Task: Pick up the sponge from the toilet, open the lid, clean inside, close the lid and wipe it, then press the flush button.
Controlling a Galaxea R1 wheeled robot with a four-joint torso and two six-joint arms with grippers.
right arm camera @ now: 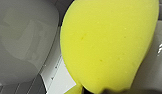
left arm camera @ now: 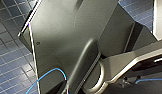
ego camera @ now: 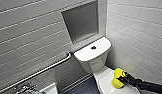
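Yellow sponge (ego camera: 117,77): one, pinched in the right gripper (ego camera: 121,80), jaws closed on its side, black arm at lower right of the head view. Sponge stands roughly on end over the right edge of the lid (ego camera: 104,81); can't tell whether it touches the lid. Lid looks down.

One toilet (ego camera: 93,62), with the tank behind the lid and one dark round flush button (ego camera: 93,47) centred on the tank top. Left of the tank, one metal grab bar (ego camera: 42,70) runs diagonally along the wall. Above the tank, one flat grey panel on the pale tiled wall (ego camera: 137,27).

Right wrist view adds the sponge close up, with glossy white toilet surface and reflections behind it. Head view has it small against the whole toilet.

Left wrist view adds dark blue square floor tiles (left arm camera: 9,62) and blue cable (left arm camera: 50,72) beside the robot's own plate.

Left gripper: open or closed, can't tell.
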